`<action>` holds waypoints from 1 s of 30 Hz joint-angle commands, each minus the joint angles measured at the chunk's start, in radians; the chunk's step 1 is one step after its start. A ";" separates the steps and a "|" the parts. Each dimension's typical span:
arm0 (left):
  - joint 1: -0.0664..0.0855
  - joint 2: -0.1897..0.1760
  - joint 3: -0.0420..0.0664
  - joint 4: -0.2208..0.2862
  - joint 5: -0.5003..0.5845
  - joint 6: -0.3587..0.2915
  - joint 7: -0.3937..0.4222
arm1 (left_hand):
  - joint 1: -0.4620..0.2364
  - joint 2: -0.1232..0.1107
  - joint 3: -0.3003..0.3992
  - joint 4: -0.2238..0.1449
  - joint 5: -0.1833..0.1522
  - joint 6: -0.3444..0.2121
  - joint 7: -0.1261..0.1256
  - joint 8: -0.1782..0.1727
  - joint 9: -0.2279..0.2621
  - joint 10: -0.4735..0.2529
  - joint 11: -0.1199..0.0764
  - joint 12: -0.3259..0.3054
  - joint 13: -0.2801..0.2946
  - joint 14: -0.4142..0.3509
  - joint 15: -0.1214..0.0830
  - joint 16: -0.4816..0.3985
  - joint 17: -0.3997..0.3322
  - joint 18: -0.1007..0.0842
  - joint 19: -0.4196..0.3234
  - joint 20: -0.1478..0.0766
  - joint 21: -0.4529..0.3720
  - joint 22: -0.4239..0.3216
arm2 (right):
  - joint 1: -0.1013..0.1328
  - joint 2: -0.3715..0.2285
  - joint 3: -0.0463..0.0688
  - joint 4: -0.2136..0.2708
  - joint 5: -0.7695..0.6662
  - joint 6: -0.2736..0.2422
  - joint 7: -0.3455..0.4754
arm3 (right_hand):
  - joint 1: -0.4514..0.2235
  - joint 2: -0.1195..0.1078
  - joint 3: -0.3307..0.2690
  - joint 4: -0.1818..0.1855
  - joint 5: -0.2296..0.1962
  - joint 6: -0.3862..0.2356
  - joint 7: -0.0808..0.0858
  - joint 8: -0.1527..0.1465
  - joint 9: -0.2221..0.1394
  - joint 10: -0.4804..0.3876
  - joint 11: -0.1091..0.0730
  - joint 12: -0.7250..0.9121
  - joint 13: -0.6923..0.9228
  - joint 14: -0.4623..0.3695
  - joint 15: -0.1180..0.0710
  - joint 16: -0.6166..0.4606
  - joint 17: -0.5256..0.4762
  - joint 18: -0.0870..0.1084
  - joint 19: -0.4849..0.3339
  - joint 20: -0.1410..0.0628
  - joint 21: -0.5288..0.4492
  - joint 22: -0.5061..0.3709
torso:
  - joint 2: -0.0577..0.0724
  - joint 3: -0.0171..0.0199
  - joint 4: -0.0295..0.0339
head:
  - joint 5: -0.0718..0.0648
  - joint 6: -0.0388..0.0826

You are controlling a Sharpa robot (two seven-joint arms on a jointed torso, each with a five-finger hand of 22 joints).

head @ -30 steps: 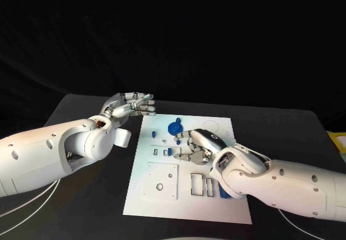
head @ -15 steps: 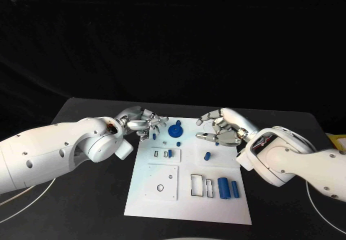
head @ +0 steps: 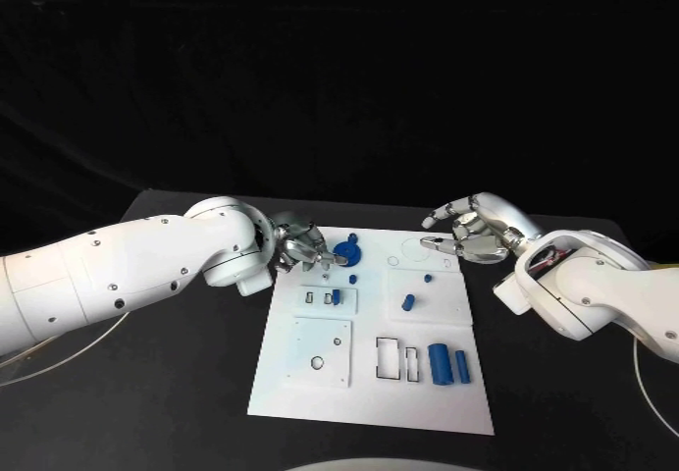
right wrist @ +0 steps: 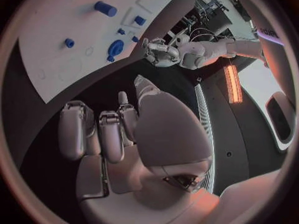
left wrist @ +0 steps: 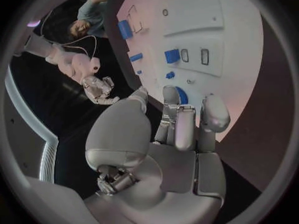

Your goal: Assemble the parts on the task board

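At the board's far left corner, my left hand (head: 300, 247) had fingers curled beside the round blue part (head: 345, 252), gripping nothing I could see. My right hand (head: 474, 231) hovered half-curled, empty, past the white board (head: 365, 392).

Both arms are clad in smooth, rounded white shells dotted with small dark screw holes. The left hand (head: 301, 245) and the right hand (head: 474, 229) are silver metal, built of blocky segmented fingers with rounded pale tips. A white cuff sits at the left wrist. Thin white cables loop beside each arm over the black table (head: 566, 392).
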 commanded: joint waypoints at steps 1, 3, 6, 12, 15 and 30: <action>0.011 0.024 -0.003 -0.013 -0.098 0.102 -0.080 | -0.001 0.010 -0.009 -0.001 0.004 0.000 -0.007 0.012 0.010 0.009 -0.002 0.025 0.025 0.051 -0.007 0.012 0.031 -0.011 0.017 -0.001 0.013 0.024 | 0.002 -0.001 0.000 -0.005 0.028 0.029 -0.020 | -0.008 -0.002 0.000 0.000 0.013 -0.009 -0.003 0.002 -0.002 -0.008 0.001 -0.004 0.022 0.089 0.001 -0.003 0.191 0.015 -0.008 -0.001 -0.003 0.117 | 0.001 -0.0019 0.0010 | -0.005 -0.002; 0.019 0.041 -0.007 -0.022 -0.104 0.123 -0.087 | -0.003 0.014 -0.011 -0.001 0.004 -0.001 -0.008 0.017 0.015 0.009 -0.003 0.032 0.031 0.052 -0.008 0.014 0.034 -0.011 0.019 -0.001 0.015 0.028 | 0.002 -0.002 0.000 -0.007 0.028 0.027 -0.023 | -0.008 -0.002 0.001 0.000 0.016 -0.009 -0.003 0.002 -0.002 -0.007 0.001 -0.003 0.023 0.089 0.001 -0.003 0.191 0.015 -0.008 -0.001 -0.003 0.117 | 0.001 -0.0016 0.0001 | -0.004 -0.005; 0.029 0.061 -0.013 -0.033 -0.110 0.152 -0.094 | -0.003 0.025 -0.012 -0.001 0.006 -0.004 -0.009 0.025 0.024 0.011 -0.004 0.046 0.045 0.054 -0.009 0.021 0.042 -0.013 0.025 -0.002 0.021 0.038 | 0.002 -0.003 0.000 -0.009 0.028 0.026 -0.028 | -0.008 -0.002 0.002 0.000 0.021 -0.009 -0.003 0.002 -0.002 -0.008 0.001 -0.004 0.022 0.089 0.001 -0.004 0.189 0.015 -0.008 -0.001 -0.004 0.117 | 0.000 -0.0004 -0.0022 | -0.002 -0.012; 0.039 0.089 -0.020 -0.045 -0.115 0.192 -0.102 | -0.009 0.037 -0.022 0.000 0.006 -0.007 -0.014 0.048 0.050 0.021 -0.008 0.081 0.080 0.060 -0.012 0.038 0.066 -0.018 0.038 -0.005 0.034 0.063 | 0.002 -0.004 0.000 -0.016 0.027 0.030 -0.037 | -0.009 -0.003 0.002 0.000 0.025 -0.010 -0.003 0.003 -0.002 -0.008 0.001 -0.004 0.022 0.088 0.001 -0.004 0.189 0.015 -0.009 -0.001 -0.006 0.116 | 0.000 0.0004 0.0022 | -0.010 -0.016; 0.042 0.097 -0.023 -0.050 -0.120 0.204 -0.104 | -0.012 0.039 -0.025 0.000 0.006 -0.010 -0.014 0.051 0.054 0.024 -0.008 0.089 0.089 0.062 -0.012 0.045 0.077 -0.021 0.048 -0.006 0.041 0.078 | 0.002 -0.005 0.000 -0.019 0.025 0.033 -0.040 | -0.009 -0.003 0.002 0.000 0.025 -0.010 -0.003 0.003 -0.002 -0.004 0.001 -0.001 0.026 0.089 0.001 -0.004 0.190 0.015 -0.008 -0.001 -0.004 0.117 | 0.001 0.0011 0.0024 | -0.008 -0.018; 0.044 0.121 -0.044 -0.064 -0.125 0.262 -0.114 | -0.024 0.056 -0.038 -0.001 0.005 -0.023 -0.014 0.062 0.075 0.036 -0.009 0.128 0.133 0.067 -0.013 0.060 0.099 -0.029 0.074 -0.007 0.062 0.122 | 0.001 0.002 -0.001 -0.033 0.021 0.035 -0.044 | -0.012 -0.004 0.001 0.001 0.028 -0.009 -0.003 0.004 -0.002 0.000 0.001 0.004 0.031 0.089 0.001 -0.004 0.189 0.014 -0.007 -0.001 -0.003 0.118 | 0.001 -0.0009 0.0006 | -0.001 -0.024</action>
